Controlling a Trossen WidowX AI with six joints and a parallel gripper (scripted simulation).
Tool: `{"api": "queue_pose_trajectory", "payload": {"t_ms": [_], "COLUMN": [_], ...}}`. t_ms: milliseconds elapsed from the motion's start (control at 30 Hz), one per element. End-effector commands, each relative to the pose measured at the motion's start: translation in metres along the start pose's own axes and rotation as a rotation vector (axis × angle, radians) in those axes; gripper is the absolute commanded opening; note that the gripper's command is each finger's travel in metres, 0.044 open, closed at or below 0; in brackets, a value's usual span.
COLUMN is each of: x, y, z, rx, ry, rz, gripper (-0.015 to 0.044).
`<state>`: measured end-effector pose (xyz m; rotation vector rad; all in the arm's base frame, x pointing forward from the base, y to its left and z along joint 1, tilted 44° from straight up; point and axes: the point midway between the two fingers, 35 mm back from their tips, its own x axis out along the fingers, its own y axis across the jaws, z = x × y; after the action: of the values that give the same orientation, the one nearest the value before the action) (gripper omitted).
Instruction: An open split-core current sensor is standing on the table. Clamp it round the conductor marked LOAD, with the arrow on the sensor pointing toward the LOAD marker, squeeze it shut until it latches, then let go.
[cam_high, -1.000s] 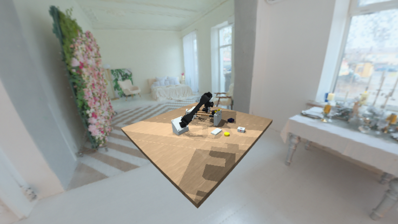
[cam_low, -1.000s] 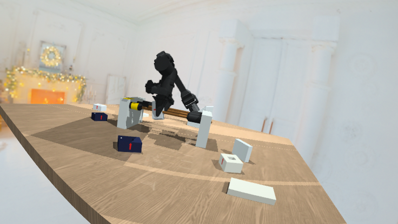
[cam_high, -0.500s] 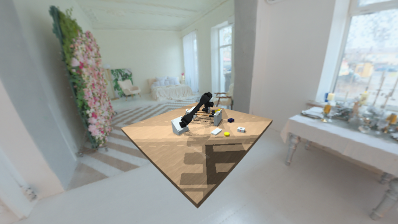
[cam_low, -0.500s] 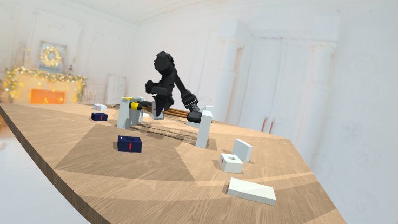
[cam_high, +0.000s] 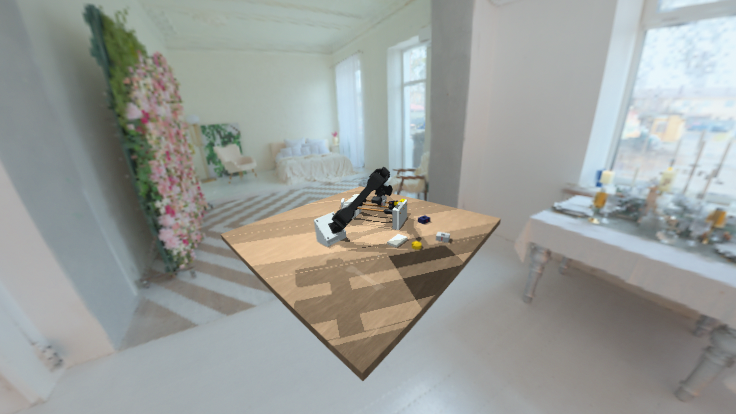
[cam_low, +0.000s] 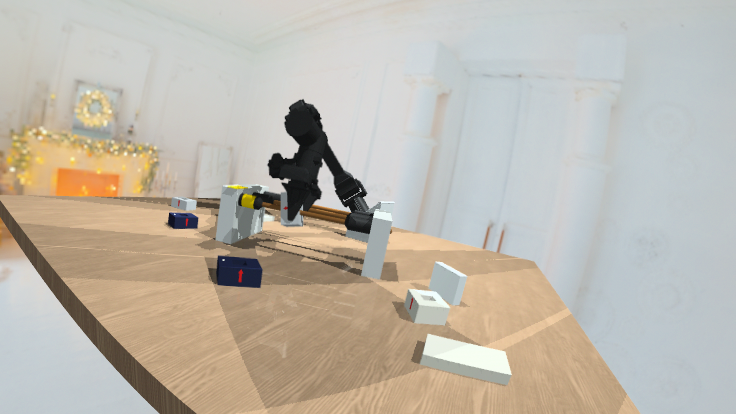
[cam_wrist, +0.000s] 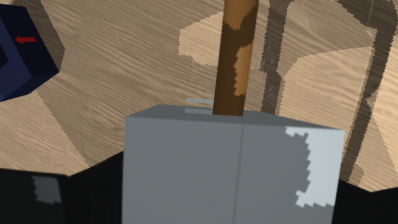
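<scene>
While the arm (cam_high: 362, 198) (cam_low: 307, 149) reaches over the orange-brown conductors (cam_high: 378, 209) (cam_low: 325, 212), the gripper's fingers are closed on the grey split-core sensor (cam_wrist: 200, 165). In the wrist view, one conductor runs into the sensor's far side, and a thin seam crosses its near face. I cannot tell which way its arrow points, or whether it is latched.

Take the yellow-topped grey support (cam_high: 398, 217) (cam_low: 227, 221) as the landmark. The conductors stretch from beside it to the other pale support (cam_low: 377, 247), with the sensor up between the two, clear of the counter (cam_high: 329, 308) (cam_low: 334, 339) (cam_wrist: 125, 50). A yellow band (cam_low: 248, 200) sits just beside the landmark, at that end of the conductors; any lettering is too small to read.

Seen from the exterior, a dark blue block (cam_low: 239, 278) with a red arrow lies in front of the landmark, and a smaller-looking blue block (cam_low: 176, 221) lies to its left in the picture. Well apart from it on the right are a white block with a square hole (cam_low: 431, 313), an upright white plate (cam_low: 447, 283) and a flat white slab (cam_low: 465, 357).
</scene>
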<state>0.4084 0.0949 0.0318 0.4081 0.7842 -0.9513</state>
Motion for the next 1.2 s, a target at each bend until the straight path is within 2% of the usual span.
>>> {"api": "queue_pose_trajectory", "payload": {"t_ms": [0, 1167], "x": [-0.0044, 0.0000], "y": [0.0014, 0.0000], "z": [0.0003, 0.0000], "rx": [-0.002, 0.000], "ry": [0.003, 0.000], "rz": [0.011, 0.000], "gripper": [0.0000, 0.0000]}}
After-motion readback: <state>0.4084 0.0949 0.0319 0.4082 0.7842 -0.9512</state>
